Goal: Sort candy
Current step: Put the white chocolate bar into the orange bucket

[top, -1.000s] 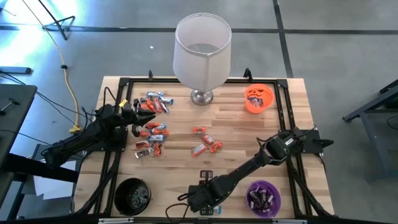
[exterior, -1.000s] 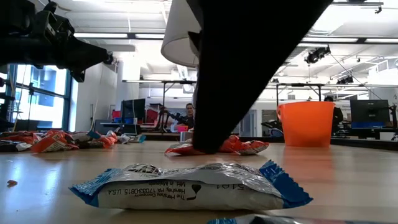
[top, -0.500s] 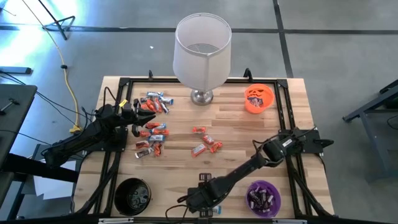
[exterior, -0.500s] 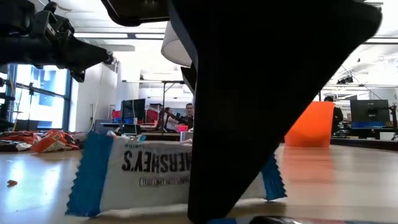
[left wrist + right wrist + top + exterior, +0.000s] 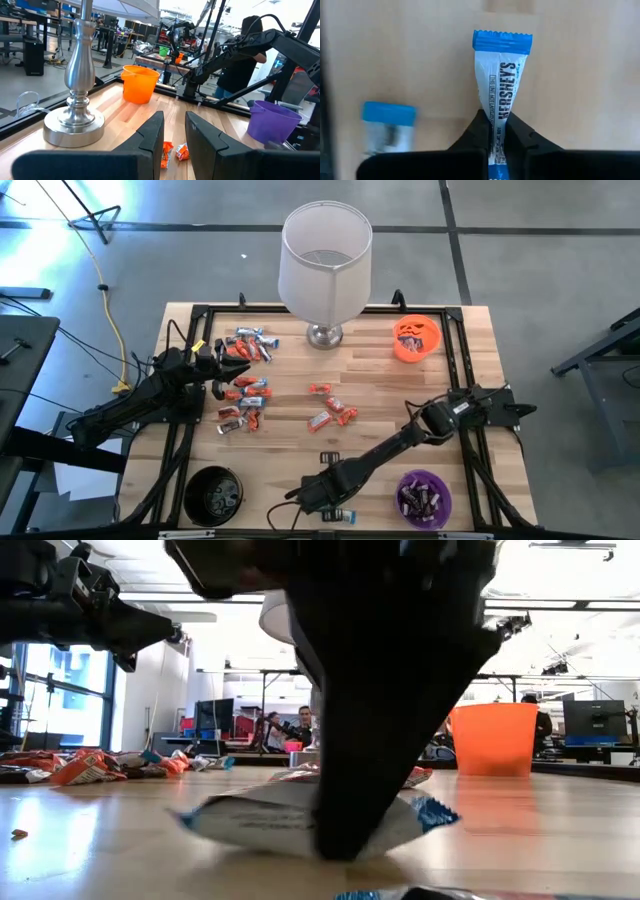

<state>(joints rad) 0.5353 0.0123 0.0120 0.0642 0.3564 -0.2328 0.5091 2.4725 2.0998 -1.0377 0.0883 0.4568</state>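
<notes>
My right gripper (image 5: 496, 127) stands near the table's front edge (image 5: 322, 498), pointing down, shut on a blue-white wrapped candy (image 5: 501, 75). A second blue-white candy (image 5: 387, 127) lies beside it. More candy lies in orange-red and mixed clusters at the left (image 5: 245, 395) and centre (image 5: 333, 412) of the table. My left gripper (image 5: 174, 135) waits level above the left cluster (image 5: 238, 370), its fingers a little apart with nothing between them. My right gripper pinches the blue-white candy's two long sides (image 5: 496, 112) between its two fingers (image 5: 475, 130), about midway along the wrapper, which is squeezed narrow there. The fingers come from above and lie across the candy. The candy (image 5: 250, 820) is just off the table top.
A purple bowl (image 5: 424, 498) with candy stands right of my right gripper, a black bowl (image 5: 213, 495) at the front left, an orange bowl (image 5: 416, 338) at the back right. A white-shaded lamp (image 5: 325, 265) stands on its metal foot (image 5: 323, 335) at the back centre.
My right gripper has come down toward the table's near edge onto the blue-white candy and taken hold of it. The candy lay flat, was tipped up on its edge half a second ago, and now is crumpled between the fingers just off the table.
</notes>
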